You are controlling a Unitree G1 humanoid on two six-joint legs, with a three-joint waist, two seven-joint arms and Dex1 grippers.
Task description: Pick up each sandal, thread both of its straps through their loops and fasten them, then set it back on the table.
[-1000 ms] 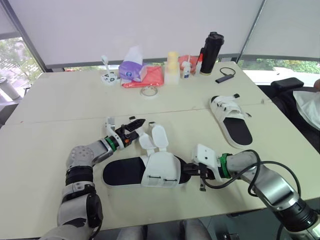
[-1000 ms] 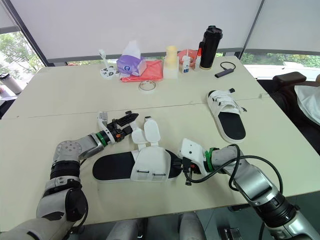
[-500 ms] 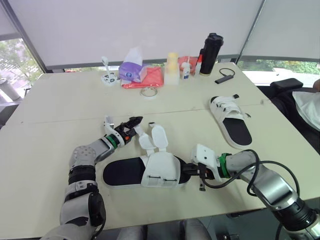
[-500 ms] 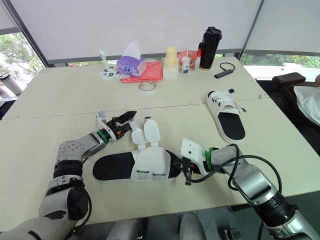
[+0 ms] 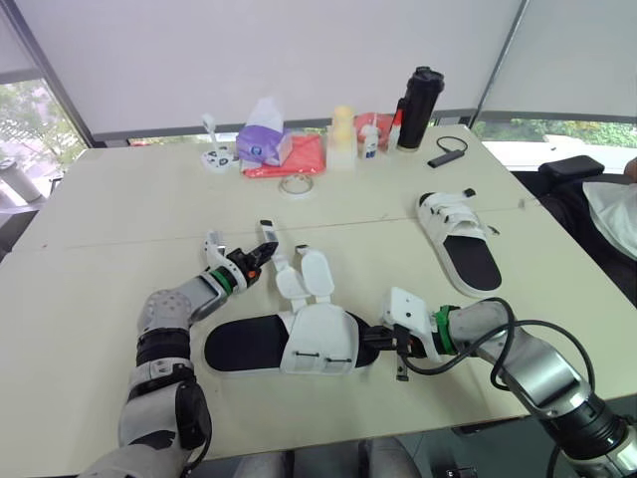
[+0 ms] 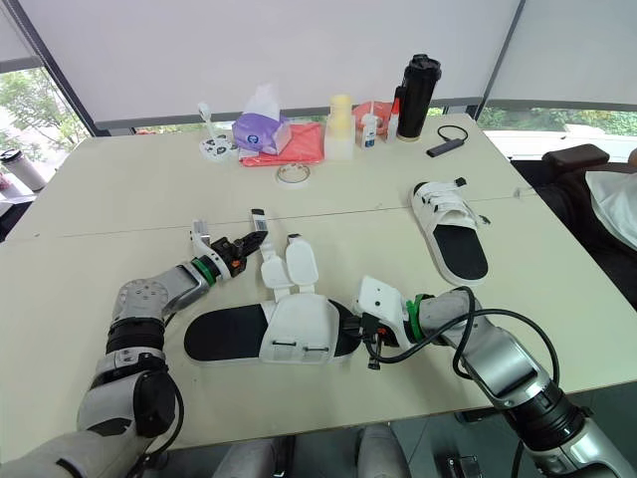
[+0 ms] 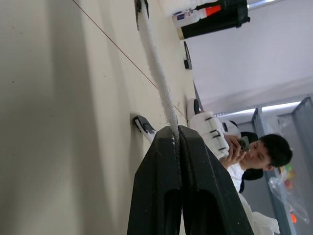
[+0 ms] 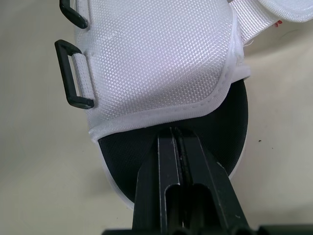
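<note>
While the left gripper (image 5: 261, 251) pinches a narrow white strap (image 5: 267, 235) that stands up from its closed fingertips, the right gripper (image 5: 372, 339) is clamped on the end of the near sandal (image 5: 318, 339), which lies flat on the table (image 5: 100, 209) between the two grippers. Two wide white flaps (image 5: 304, 277) of that sandal lie open, just beside the left gripper on the side toward the right one. The far sandal (image 5: 458, 234) rests well beyond the right gripper, with its straps across its upper. Farther out from the left gripper sit a tape roll (image 5: 294, 183), a tissue pack (image 5: 261, 142), a red cloth (image 5: 304, 154) and a black bottle (image 5: 420, 93). Nothing lies between either gripper and the near sandal.

Along the left wrist's fingers, the gripper (image 7: 176, 134) is shut with the strap (image 7: 156, 73) caught between the tips and running away from them, edge-on, over the table (image 7: 58, 122). Past the tips are the far sandal (image 7: 210, 132) and a person (image 7: 259, 152).

Along the right wrist's fingers, the gripper (image 8: 176, 131) is closed flat on the rim of the black sole (image 8: 142, 149), just short of the white upper (image 8: 156, 63). Two black loops (image 8: 71, 73) hang empty off the upper's edge to one side of the fingertips.
</note>
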